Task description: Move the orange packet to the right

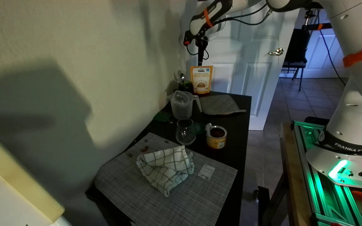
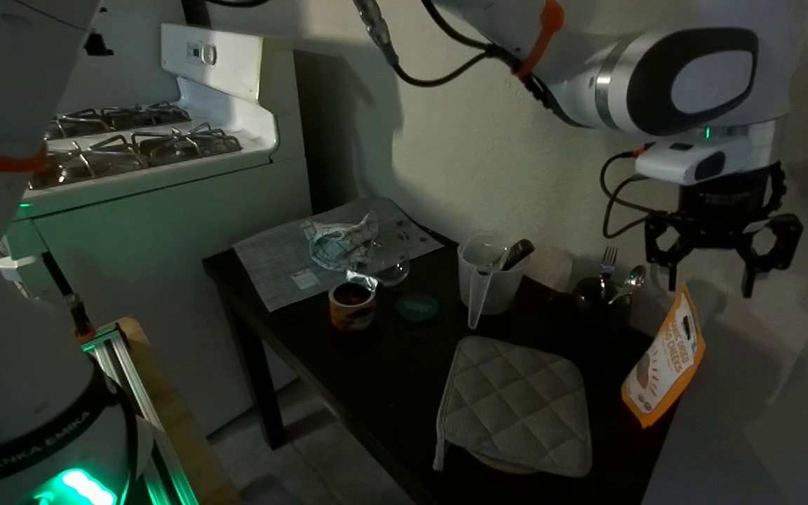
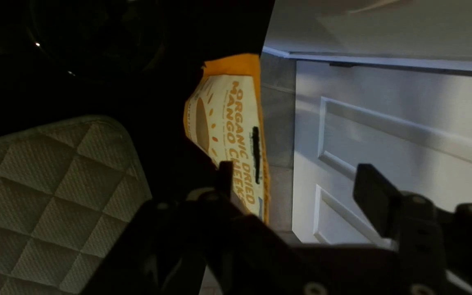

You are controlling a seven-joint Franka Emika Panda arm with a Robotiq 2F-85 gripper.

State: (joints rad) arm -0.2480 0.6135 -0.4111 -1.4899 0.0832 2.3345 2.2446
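Nearest the wrist camera, the tool [image 3: 295, 178] has its fingers [image 3: 373, 194] spread, a wide gap between them. One finger overlaps the orange packet [image 3: 234, 131] in that view; I cannot tell whether they touch. Taking the quilted pot holder [image 2: 523, 407] as landmark, the packet stands upright just beside it, at the edge of the dark worktop [image 2: 390, 379], printed side showing. Near the pot holder, too, are a dark cup [image 2: 588, 300] bearing a fork [image 2: 608, 261] and a spoon [image 2: 635, 275], and a clear measuring jug [image 1: 181, 110]. Farther from the pot holder come a can [image 2: 353, 313] with its lid [image 2: 364, 281] bent up and a clear glass [image 1: 185, 135]. Farthest from it lies a checkered cloth [image 1: 168, 166], crumpled on a grey placemat [image 1: 212, 201].
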